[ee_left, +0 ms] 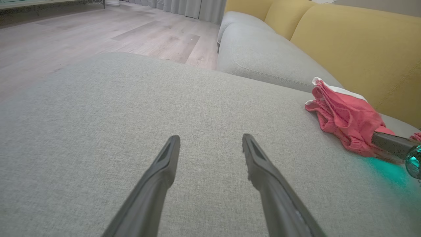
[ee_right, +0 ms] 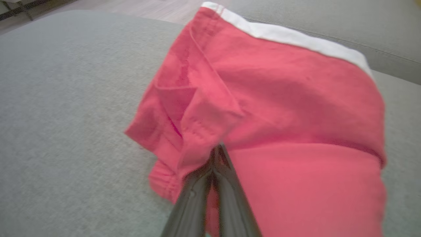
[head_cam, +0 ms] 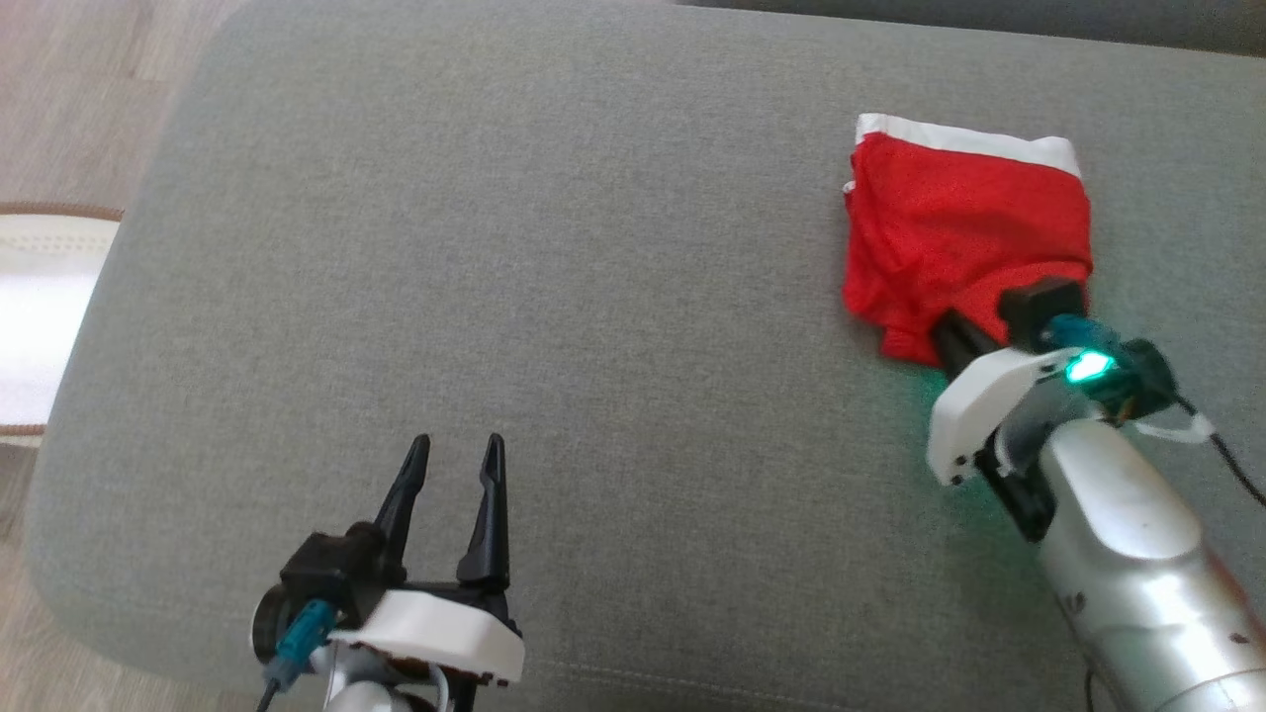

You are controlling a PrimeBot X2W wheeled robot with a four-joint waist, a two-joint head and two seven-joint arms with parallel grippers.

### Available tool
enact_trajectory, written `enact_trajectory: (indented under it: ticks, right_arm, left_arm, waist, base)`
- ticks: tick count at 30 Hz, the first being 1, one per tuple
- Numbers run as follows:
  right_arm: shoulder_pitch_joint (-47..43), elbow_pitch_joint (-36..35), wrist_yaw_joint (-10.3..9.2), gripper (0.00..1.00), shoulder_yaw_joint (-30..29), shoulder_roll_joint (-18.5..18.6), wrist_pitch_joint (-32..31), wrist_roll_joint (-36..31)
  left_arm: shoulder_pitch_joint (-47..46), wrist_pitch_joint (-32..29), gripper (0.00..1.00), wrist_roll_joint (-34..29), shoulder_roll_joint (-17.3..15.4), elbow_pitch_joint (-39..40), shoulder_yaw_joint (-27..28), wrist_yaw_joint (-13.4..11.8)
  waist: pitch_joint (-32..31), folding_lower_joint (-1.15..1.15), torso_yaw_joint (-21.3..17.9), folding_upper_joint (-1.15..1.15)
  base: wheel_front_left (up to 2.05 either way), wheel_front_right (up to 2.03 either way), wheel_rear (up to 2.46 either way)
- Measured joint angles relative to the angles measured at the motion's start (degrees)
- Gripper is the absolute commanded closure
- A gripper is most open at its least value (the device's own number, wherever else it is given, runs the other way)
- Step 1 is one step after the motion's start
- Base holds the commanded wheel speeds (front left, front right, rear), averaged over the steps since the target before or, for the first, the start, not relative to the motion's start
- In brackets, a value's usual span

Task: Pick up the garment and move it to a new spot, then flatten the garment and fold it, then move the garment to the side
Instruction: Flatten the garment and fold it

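Observation:
The garment (head_cam: pixel 964 222) is a red piece of clothing with a white band along its far edge, folded into a bundle at the right of the grey cushion (head_cam: pixel 554 297). My right gripper (ee_right: pixel 217 149) is shut on the garment (ee_right: pixel 279 108), its fingers pinched together on a fold at the near edge. In the head view the right gripper (head_cam: pixel 949 331) has its tips buried in the red cloth. My left gripper (head_cam: pixel 455 450) hovers open over bare cushion at the lower left, nothing between its fingers (ee_left: pixel 167 154). The garment (ee_left: pixel 345 115) lies to its far right.
The grey cushion (ee_left: pixel 131 115) has a wood floor (ee_left: pixel 98 29) beyond its far and left edges. Another grey seat (ee_left: pixel 263 56) and yellow back cushions (ee_left: pixel 361 46) stand behind the garment. A pale round-edged object (head_cam: pixel 40 316) sits off the cushion's left edge.

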State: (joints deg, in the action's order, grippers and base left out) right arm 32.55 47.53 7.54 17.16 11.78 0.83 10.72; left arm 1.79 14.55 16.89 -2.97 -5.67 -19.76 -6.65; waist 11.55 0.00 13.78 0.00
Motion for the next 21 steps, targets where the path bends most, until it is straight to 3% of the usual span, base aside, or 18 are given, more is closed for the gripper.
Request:
enact_trajectory:
  ticks: [7,12,17,21]
  right_arm:
    - [-0.41,-1.72,0.00,1.00,10.89,0.01,0.01,4.49]
    - [-1.29,-1.90,0.00,1.00,13.72,-0.16,0.74,5.46]
    - [-4.94,-2.43,0.00,1.00,13.23,-1.21,3.66,7.36]
    - [-7.59,-4.37,0.00,1.00,8.03,-2.18,7.89,8.89]
  left_arm:
    - [0.01,0.00,0.00,0.01,0.00,0.01,0.02,-0.24]
    - [0.02,0.00,0.00,0.01,0.00,0.01,0.14,-0.25]
    - [0.44,0.00,0.00,0.34,-0.01,-0.18,0.58,-0.51]
    - [0.81,0.00,0.00,0.33,0.00,-0.47,1.80,-0.48]
  waist:
    - [-0.77,0.00,-1.37,0.00]
    - [-1.19,0.00,-1.90,0.00]
    - [-2.72,0.00,-2.65,0.00]
    - [-4.80,0.00,-3.40,0.00]
  base:
    - [0.00,0.00,0.00]
    - [0.00,0.00,0.00]
    - [0.00,0.00,0.00]
    - [0.00,0.00,0.00]
